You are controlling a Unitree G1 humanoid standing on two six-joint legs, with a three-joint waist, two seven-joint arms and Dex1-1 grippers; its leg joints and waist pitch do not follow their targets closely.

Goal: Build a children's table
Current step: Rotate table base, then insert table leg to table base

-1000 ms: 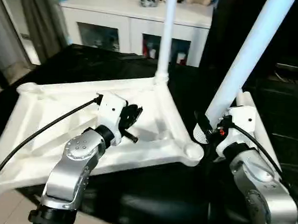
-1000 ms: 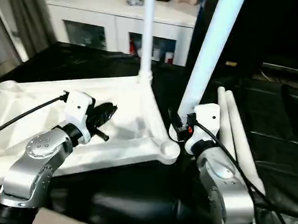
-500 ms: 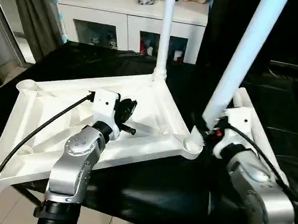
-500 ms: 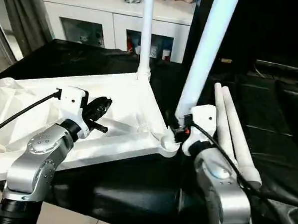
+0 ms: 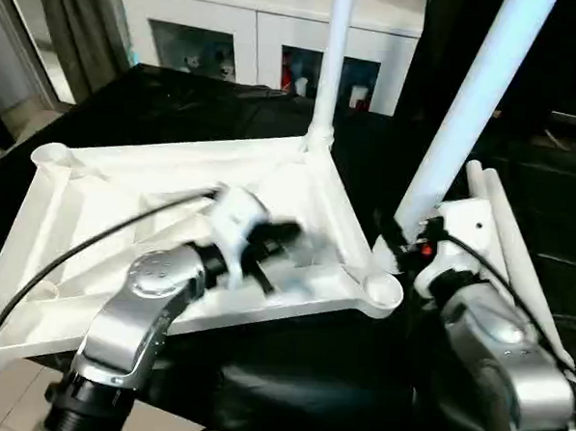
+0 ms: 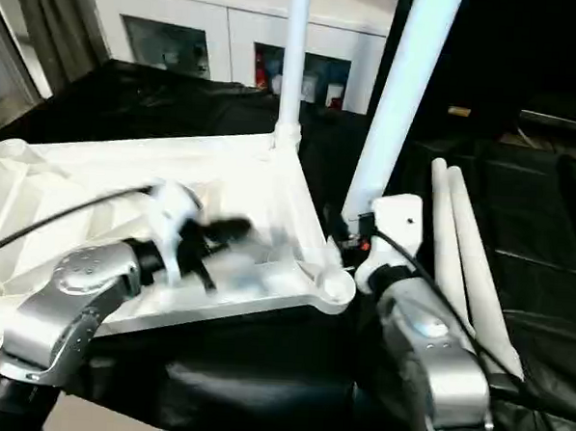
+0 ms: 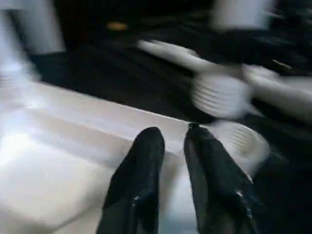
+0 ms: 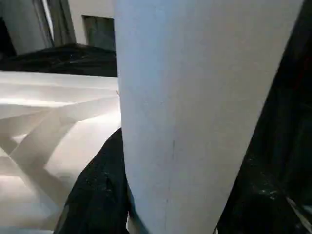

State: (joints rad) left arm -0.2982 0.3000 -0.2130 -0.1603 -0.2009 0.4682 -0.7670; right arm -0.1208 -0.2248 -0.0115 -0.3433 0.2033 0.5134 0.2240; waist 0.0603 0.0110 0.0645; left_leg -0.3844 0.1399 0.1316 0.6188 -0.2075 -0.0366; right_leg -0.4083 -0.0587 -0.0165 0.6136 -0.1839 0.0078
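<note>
the right tool (image 5: 402, 243) clamps a leg (image 5: 464, 119) cut off above; the blurred left tool (image 7: 173, 146) stands slightly apart, empty.

We see two silver forearms, each ending in a white wrist block, fed by a black cable. The left gripper (image 7: 173, 141) has glossy black fingers (image 7: 141, 165); a red spot marks the right wrist (image 5: 424, 250).

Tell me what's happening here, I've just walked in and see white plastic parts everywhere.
A humanoid robot is assembling a children's table. The tabletop lies upside down on a black surface, with one leg already standing in its far corner. The right gripper holds a second leg beside the near corner socket. The left gripper hovers over the tabletop. Two spare legs lie alongside.
</note>
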